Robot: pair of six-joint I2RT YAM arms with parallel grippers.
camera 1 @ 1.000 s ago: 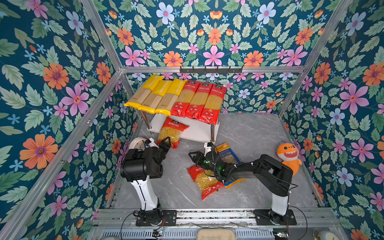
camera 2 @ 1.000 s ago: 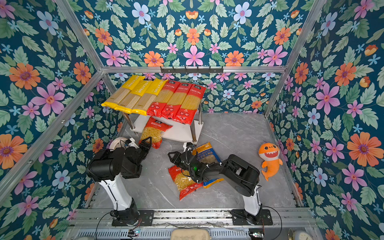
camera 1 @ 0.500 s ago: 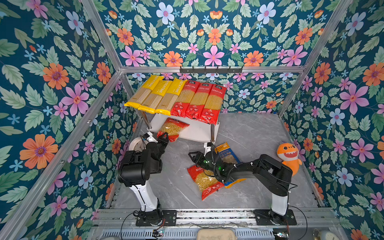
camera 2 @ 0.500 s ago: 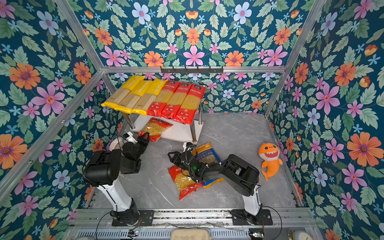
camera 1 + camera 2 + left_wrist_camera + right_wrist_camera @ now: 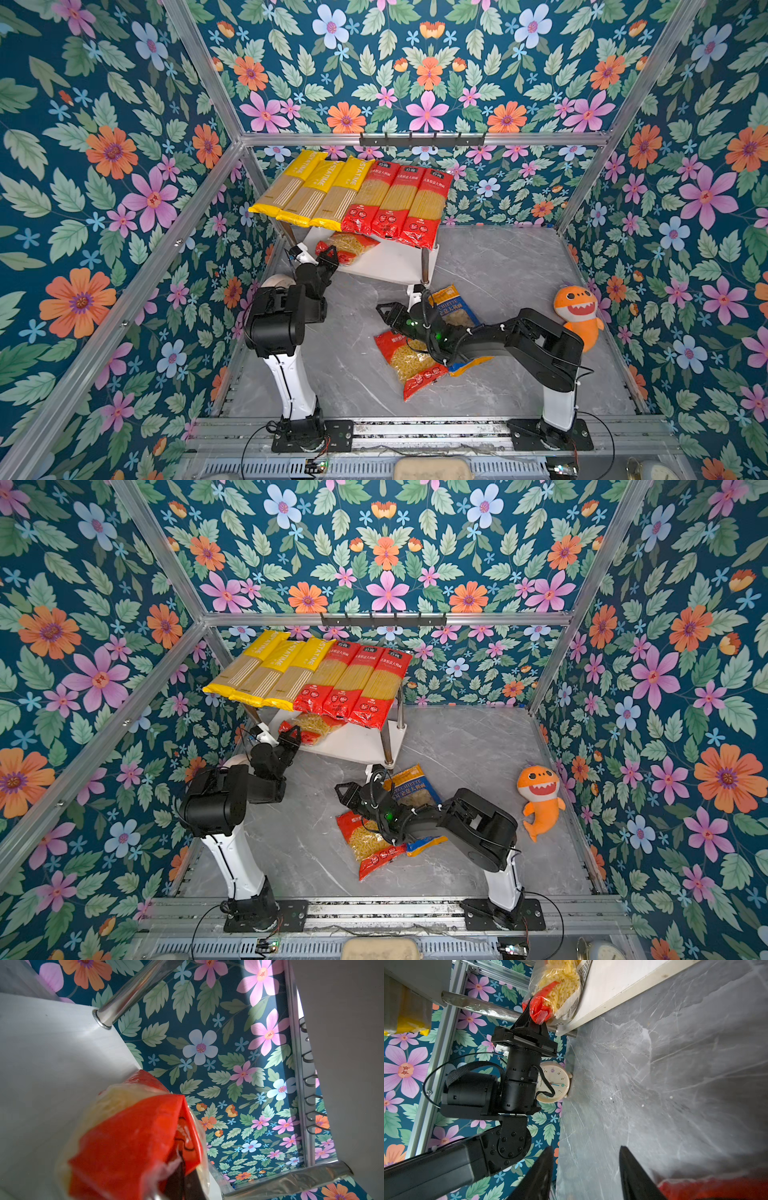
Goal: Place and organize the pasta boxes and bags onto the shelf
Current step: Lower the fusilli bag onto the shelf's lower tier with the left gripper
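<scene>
Teal floral wallpaper is covering every wall; grey marble floor is spreading beneath the right gripper, catching soft light.

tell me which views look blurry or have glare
Left wrist: the red short-pasta bag is soft, too close to the lens; the chrome leg glares. Right wrist: the floor bag is a red blur. Both top views: sharp, evenly lit.
</scene>
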